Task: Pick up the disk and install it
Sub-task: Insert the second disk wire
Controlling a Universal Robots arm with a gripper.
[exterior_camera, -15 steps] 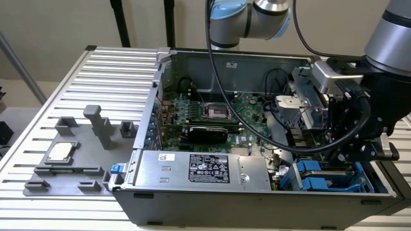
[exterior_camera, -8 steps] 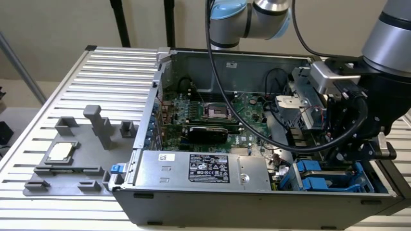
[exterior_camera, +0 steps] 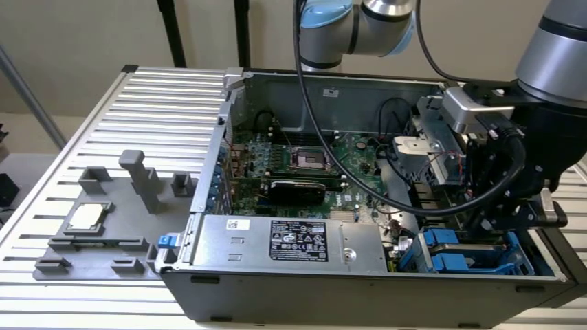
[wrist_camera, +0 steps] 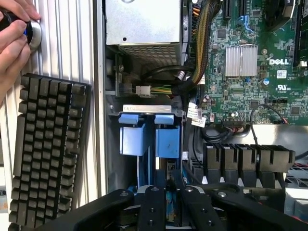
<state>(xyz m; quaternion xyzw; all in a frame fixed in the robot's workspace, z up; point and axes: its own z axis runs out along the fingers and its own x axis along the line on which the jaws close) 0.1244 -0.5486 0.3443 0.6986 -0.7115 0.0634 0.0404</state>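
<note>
Standing open on the slatted table [exterior_camera: 110, 89], the computer case [exterior_camera: 303, 289] is seen with the arm reaching into its drive bay at the exterior view's right. There the disk [wrist_camera: 149, 132], in its blue frame, is held edge-on between the narrowed fingers of the gripper [wrist_camera: 168, 204]. A slight tilt could probably jam the frame against the bay rails or snag the nearby cables [wrist_camera: 202, 38].

Disk [wrist_camera: 149, 137] inside computer case [exterior_camera: 367, 289], beside keyboard [wrist_camera: 45, 149]

exterior view high, wide; wrist view close, downward; both share blue drive bay [exterior_camera: 468, 251].
</note>
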